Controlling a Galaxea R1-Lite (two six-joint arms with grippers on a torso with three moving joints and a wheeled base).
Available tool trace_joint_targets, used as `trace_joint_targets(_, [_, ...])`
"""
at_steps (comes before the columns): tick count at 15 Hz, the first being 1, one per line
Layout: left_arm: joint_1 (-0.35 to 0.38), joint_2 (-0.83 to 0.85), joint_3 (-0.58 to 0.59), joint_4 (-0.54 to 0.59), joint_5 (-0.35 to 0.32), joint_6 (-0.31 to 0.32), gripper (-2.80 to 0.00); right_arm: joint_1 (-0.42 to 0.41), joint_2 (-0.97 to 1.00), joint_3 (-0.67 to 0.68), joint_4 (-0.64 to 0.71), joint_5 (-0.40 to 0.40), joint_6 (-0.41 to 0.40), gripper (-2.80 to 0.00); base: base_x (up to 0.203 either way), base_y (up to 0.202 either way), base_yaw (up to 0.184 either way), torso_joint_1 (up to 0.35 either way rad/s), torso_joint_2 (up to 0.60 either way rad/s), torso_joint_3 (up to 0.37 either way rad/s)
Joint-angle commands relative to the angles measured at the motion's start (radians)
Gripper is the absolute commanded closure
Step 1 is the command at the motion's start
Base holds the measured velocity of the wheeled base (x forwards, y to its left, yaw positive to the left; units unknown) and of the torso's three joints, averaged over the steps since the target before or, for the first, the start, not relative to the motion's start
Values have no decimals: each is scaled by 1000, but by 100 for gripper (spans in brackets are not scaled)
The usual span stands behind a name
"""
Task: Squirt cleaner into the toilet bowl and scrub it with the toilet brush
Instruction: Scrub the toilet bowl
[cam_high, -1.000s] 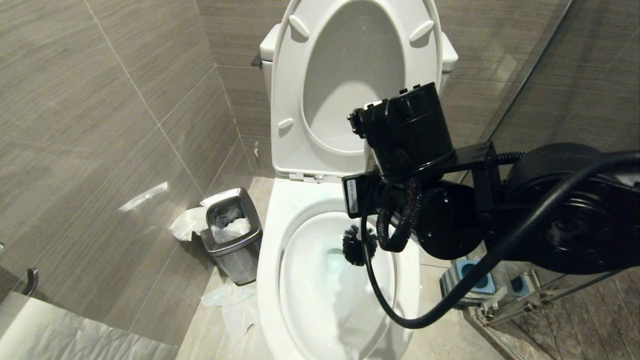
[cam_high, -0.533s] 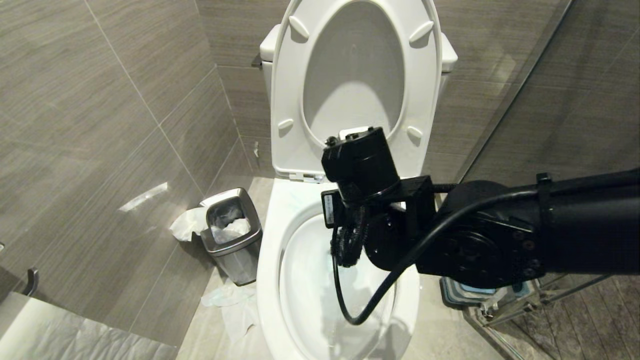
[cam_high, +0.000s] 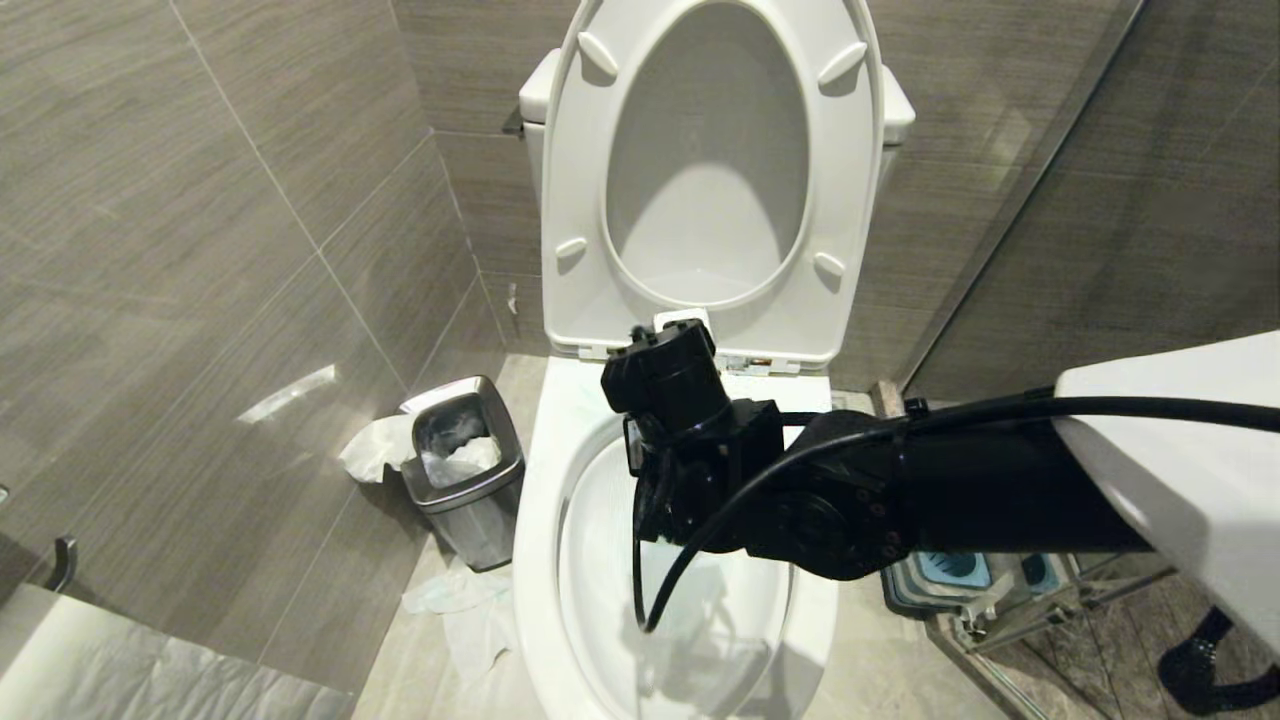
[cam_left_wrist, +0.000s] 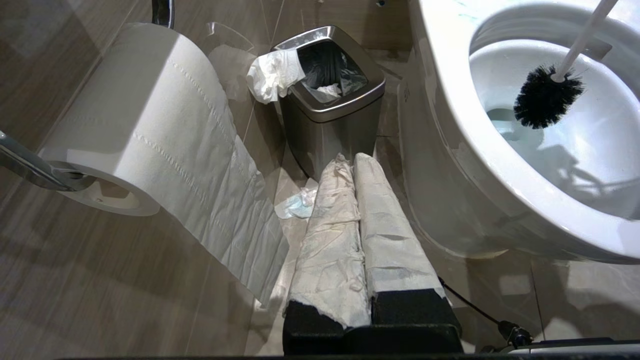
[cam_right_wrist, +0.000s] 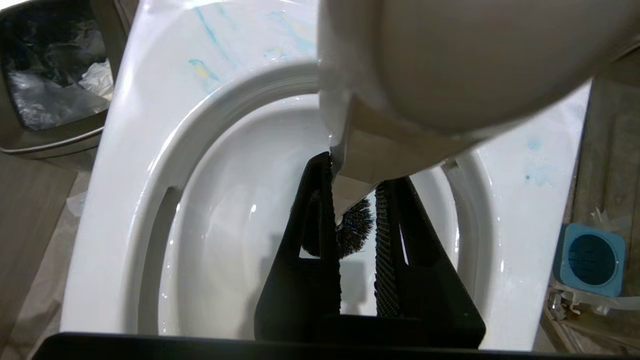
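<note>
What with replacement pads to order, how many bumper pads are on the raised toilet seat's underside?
4 white oblong bumper pads on the raised white plastic toilet seat: that one upper left, others upper right, lower left and lower right. None appears hidden.

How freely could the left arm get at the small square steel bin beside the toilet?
Probably yes: the left gripper, shut, points straight at the steel bin, and nothing visible stands between them.
</note>
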Motion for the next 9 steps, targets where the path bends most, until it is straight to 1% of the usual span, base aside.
trace_joint_targets(1, [0,1,2,0,0,2,0,-11,39,-7,-14,-5,1,0,0,0,0,0,0,0])
trace_joint_targets(5, [1,1,2,2,0,8,0,-29,80,-8,-52,-5,5,0,0,0,0,0,0,0])
trace_joint_targets(6, [0,1,2,2,0,19,0,-31,91,-9,-58,-5,5,0,0,0,0,0,0,0])
trace_joint_targets(9, [0,1,2,2,0,25,0,-37,137,-9,-109,-7,4,0,0,0,0,0,0,0])
